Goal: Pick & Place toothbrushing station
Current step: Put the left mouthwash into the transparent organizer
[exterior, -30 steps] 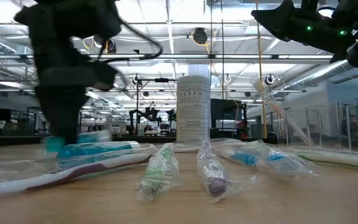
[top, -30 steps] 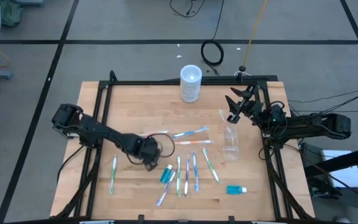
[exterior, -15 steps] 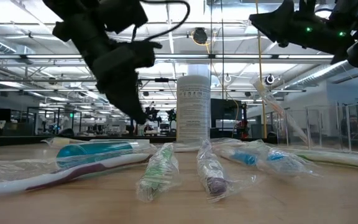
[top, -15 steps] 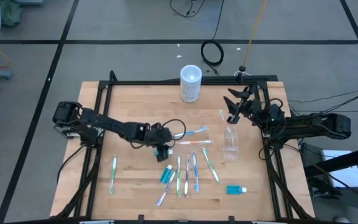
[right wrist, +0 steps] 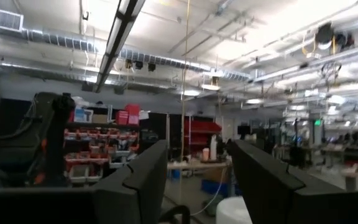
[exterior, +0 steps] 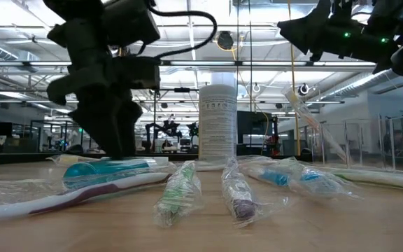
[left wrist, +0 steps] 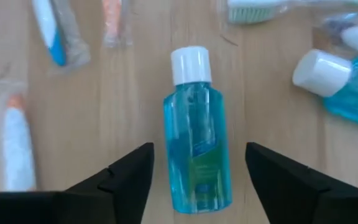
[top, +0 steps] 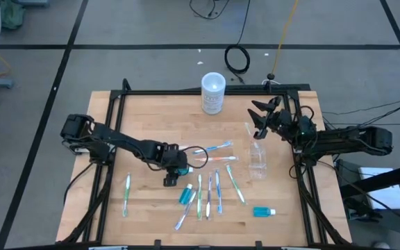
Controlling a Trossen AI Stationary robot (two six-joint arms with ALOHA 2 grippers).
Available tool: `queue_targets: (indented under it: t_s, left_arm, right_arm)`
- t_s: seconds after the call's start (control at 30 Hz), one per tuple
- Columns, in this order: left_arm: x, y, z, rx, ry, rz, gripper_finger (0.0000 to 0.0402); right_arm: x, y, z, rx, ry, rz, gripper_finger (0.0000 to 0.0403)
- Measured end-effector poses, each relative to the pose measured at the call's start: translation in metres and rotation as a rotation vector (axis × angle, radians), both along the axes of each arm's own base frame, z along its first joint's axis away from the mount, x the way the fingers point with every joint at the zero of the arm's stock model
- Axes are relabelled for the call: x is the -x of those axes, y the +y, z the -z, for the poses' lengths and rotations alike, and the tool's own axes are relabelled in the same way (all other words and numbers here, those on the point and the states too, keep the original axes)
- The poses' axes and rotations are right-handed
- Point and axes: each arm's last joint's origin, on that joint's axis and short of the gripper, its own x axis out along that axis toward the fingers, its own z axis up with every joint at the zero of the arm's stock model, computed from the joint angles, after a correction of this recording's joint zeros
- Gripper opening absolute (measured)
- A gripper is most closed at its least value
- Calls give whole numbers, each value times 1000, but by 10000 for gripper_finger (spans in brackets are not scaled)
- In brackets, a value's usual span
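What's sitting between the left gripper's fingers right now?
In the left wrist view, a teal tube with a white cap lies flat on the wooden table, centred between the left gripper's open fingers, not yet clamped.

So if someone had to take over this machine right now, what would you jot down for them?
Left gripper: open, poised over a teal bottle lying mid-table, holding nothing.
Right gripper: open and empty, raised near the table's right rear, beside the clear cup.
Things: one toothbrush leans in the cup; the other toothbrushes and the second and third teal bottles lie loose on the table.
Done: one brush is in the cup.
Left: nearly everything else.
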Motion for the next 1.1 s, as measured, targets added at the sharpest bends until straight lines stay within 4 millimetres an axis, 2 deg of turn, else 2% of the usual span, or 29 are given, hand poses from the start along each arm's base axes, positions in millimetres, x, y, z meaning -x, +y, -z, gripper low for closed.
queue_targets:
  t_s: [0.13, 0.23, 0.5, 0.6, 0.7, 0.9, 1.1]
  left_arm:
    - [-5, -1, 16, 7, 40, -4, 276]
    - [-6, -1, 21, -10, 57, 36, 265]
    - [-5, 8, 18, -21, 48, 68, 170]
    - [-7, 13, 18, -14, 38, 55, 148]
    - [-9, 17, 17, -15, 10, 42, 148]
    - [-23, 31, 13, -113, -137, 44, 176]
    - [-41, 54, -3, -161, -386, -3, 159]
  right_arm:
    - [-3, -1, 5, -45, 47, -14, 171]
    - [-4, -1, 8, -58, 79, -14, 171]
    - [-4, -1, 9, -78, 76, -24, 171]
    - [-4, -1, 9, -78, 77, -24, 171]
    - [-4, -1, 9, -78, 77, -24, 171]
    - [-6, 0, 12, -39, 128, -73, 171]
    - [-8, 4, 12, 32, 164, -187, 171]
